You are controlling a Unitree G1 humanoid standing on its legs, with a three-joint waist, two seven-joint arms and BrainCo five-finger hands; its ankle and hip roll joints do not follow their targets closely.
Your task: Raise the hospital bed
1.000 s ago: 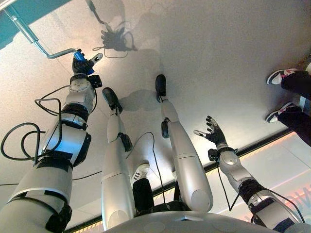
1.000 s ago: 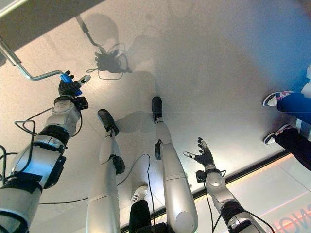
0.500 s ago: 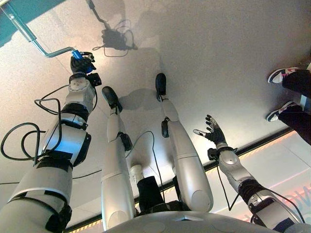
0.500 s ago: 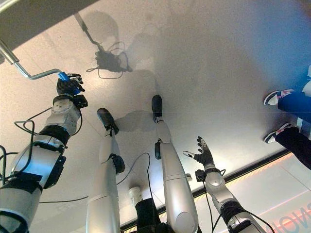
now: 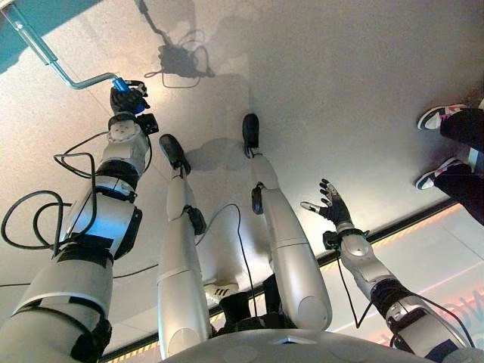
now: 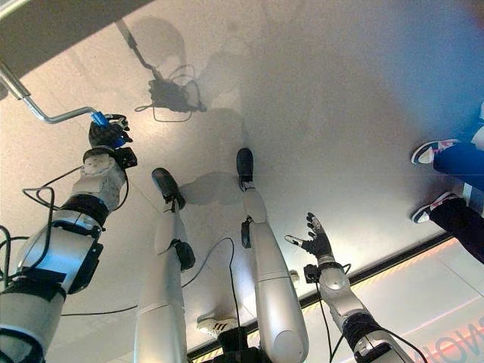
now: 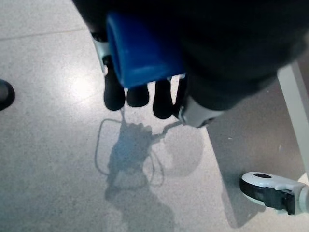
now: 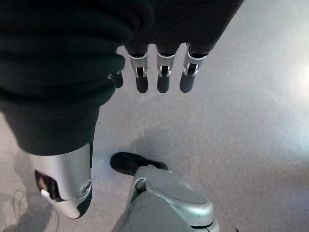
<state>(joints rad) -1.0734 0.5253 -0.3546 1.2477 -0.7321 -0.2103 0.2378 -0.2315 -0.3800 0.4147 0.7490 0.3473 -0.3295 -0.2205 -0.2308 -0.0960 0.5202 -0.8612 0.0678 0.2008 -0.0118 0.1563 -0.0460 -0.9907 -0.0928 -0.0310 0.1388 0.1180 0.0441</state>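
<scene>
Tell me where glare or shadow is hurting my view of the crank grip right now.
Left eye view: bright glare on the floor beside the crank, yet the blue grip in the left hand reads clearly. Left wrist view: the blue grip looms close, dark fingers curled round it, shadow on the floor beneath. Right hand open, evenly lit.

Bent silver crank (image 5: 72,76) (blue grip (image 5: 119,84) at its end) juts from the bed's underside; fingers (image 7: 137,94) wrap the grip.

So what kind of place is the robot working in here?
Probably a hospital-style room or a mock-up of one: a metal bed crank with a blue handle, a bed caster on the speckled floor, and a person's shoes.
</scene>
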